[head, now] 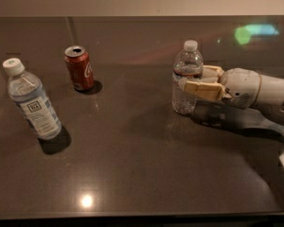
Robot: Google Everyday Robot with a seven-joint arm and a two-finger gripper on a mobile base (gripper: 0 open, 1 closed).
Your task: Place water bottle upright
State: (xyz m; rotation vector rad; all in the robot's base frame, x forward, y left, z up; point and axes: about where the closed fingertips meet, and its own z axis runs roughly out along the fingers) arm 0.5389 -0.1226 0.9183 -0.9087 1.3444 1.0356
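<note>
Overall view of a dark, glossy table [142,164] seen from above and in front, with a pale wall along the far edge.

Task object: the water bottle [185,100], clear and ribbed, stands upright on its base to the right of centre. Its small white cap [190,45] points upward, and a narrow red-edged band [183,73] circles its middle. The bottom of the bottle rests on the table surface.

Manipulator: the gripper [194,79] reaches in from the right at the bottle's mid-height, carried on a white, rounded arm [255,89] that lies roughly level above the table. Its two tan fingers [203,89] bracket the bottle, one crossing the near side just below the band and the other passing behind it, and the gripper is opening around the water bottle. The arm casts a dark shadow on the table beneath it.

Other objects: a red soda can [79,67] stands upright toward the far left, well apart from the water bottle, its top opening visible. Nearer the camera at the left edge stands a bluish bottle [32,100] with a white cap and a large white label bearing a dark square logo; it appears to lean leftward in this view. Neither object touches the gripper.

Surface detail: a small bright spot of light [86,201] reflects near the front edge, and a green-blue reflection [255,31] lies at the far right.
</note>
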